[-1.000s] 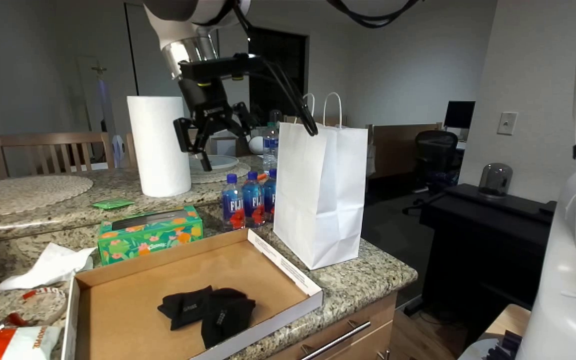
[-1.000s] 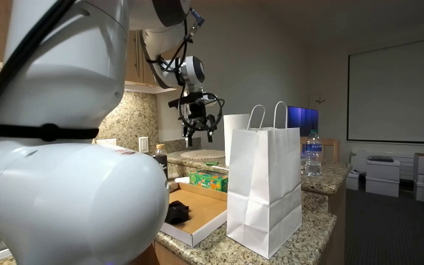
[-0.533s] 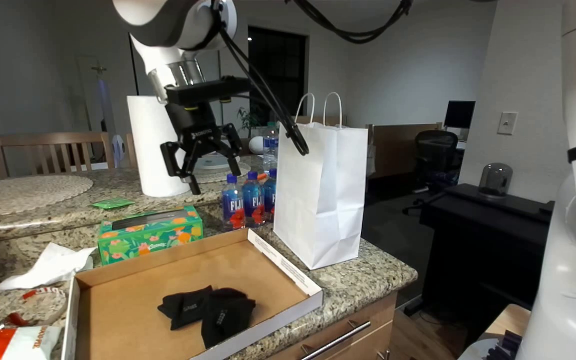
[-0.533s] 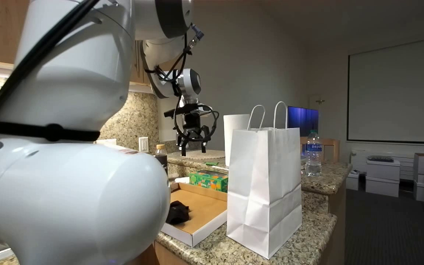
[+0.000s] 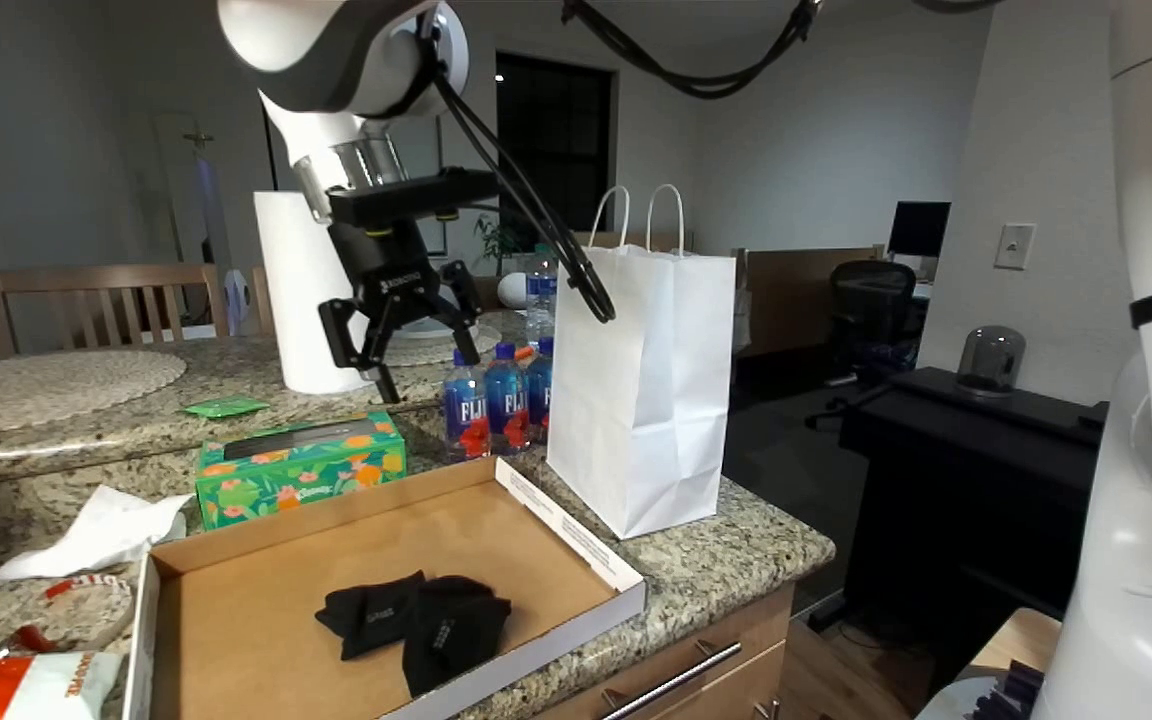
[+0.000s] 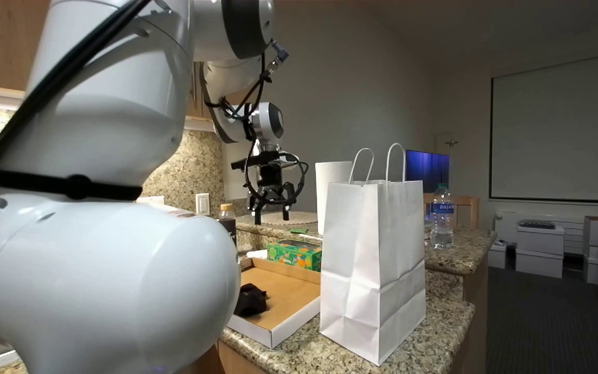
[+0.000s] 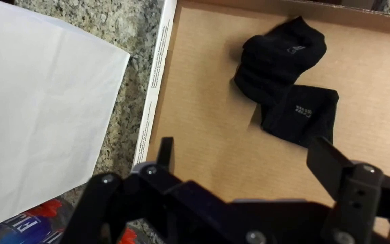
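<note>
As the black cloths (image 7: 279, 81) are walled in by the cardboard tray (image 5: 256, 600), they are presumably kept together; nothing is held between the widely parted jaws.

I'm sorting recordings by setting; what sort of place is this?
Probably a kitchen: it shows in the granite countertop, the wooden overhead cabinet and the paper towel roll. Whether home or office, I can't tell.

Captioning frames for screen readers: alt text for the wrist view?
Lettered black cloth lies crumpled in a shallow cardboard box, seen past the open, empty pincer at the bottom of the picture. Left of the box, a white paper bag stands on a speckled counter, with Fiji bottles partly visible in the lower-left corner.
</note>
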You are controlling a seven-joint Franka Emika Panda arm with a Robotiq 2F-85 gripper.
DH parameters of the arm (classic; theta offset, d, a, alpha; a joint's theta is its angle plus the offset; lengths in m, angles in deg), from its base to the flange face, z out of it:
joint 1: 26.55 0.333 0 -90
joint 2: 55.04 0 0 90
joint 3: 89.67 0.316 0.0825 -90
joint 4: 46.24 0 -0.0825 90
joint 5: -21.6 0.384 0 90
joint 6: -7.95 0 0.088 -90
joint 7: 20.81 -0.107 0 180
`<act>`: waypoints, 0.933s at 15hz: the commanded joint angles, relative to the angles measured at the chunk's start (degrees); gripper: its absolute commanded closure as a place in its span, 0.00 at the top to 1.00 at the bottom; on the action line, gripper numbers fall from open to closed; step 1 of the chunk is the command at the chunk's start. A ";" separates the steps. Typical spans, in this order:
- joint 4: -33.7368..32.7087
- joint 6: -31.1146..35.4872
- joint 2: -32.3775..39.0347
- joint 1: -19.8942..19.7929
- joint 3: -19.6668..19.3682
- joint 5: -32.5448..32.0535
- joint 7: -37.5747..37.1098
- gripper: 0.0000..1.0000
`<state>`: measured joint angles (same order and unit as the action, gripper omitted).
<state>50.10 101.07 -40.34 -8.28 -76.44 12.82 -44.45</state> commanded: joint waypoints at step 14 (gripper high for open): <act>11.37 15.50 0.05 0.22 -0.89 10.54 -2.43 1.00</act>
<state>55.19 109.85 -37.49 -8.33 -76.95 21.39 -44.64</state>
